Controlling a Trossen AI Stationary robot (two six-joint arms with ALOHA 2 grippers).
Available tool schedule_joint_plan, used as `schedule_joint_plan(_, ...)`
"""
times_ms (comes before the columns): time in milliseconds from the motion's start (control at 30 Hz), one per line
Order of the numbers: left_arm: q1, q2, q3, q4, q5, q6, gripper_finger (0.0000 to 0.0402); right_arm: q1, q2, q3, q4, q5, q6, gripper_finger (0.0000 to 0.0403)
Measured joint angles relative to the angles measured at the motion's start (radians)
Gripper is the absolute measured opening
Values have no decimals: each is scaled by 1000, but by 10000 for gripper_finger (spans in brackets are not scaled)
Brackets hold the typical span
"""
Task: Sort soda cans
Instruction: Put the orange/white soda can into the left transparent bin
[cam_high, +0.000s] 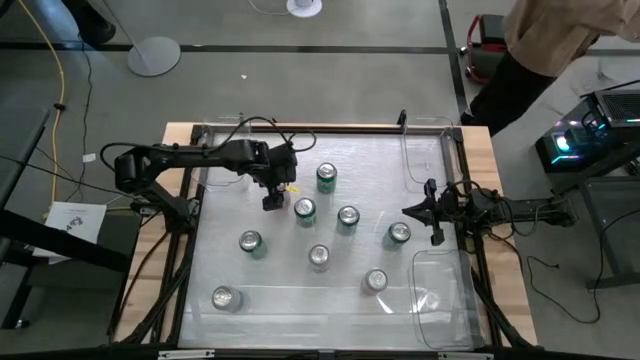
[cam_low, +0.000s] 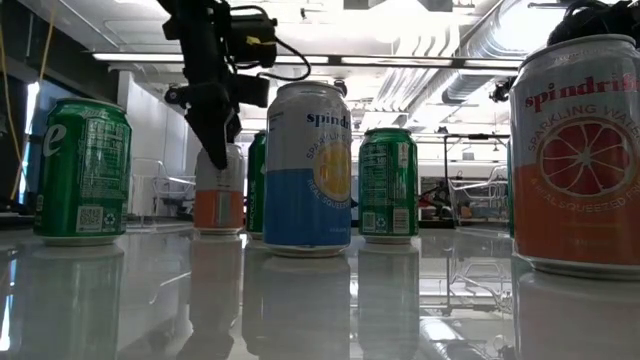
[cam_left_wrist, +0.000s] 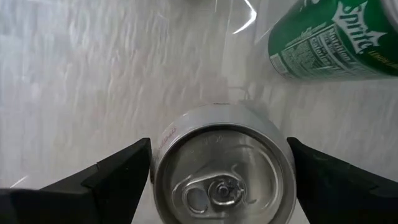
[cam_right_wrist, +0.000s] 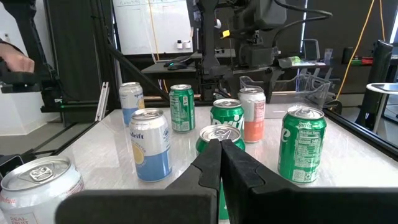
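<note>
Hovering jaws wide, the left gripper (cam_left_wrist: 217, 180) straddles a silver-topped can (cam_left_wrist: 222, 168) — lined up to grab; right gripper (cam_high: 432, 212) waits closed at three o'clock.

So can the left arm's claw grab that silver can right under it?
Probably yes. The left gripper hangs open just above the silver-topped can, a finger on each side with little room to spare. The green Sprite can stands clear.

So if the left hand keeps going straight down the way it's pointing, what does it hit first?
The left hand would meet the silver-topped can standing between its open fingers, probably straddling it before touching the table.
</note>
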Motion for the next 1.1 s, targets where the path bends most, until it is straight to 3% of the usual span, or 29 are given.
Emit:
schedule_joint_plan(200,-4,26,6,-34,-2,2,290,0,0,0,0,0,0,0)
schedule_joint_plan(367,-21,6,7,-46,-55,6,289,0,0,0,0,0,0,0)
schedule_joint_plan(733,-40,-226,174,-215,-205,-111,289,0,0,0,0,0,0,0)
schedule_joint_plan(900,30,-291,315,-414,-332,-225,289,0,0,0,0,0,0,0)
schedule_joint_plan(1100,203,-296,357,-610,-331,-335,289,0,0,0,0,0,0,0)
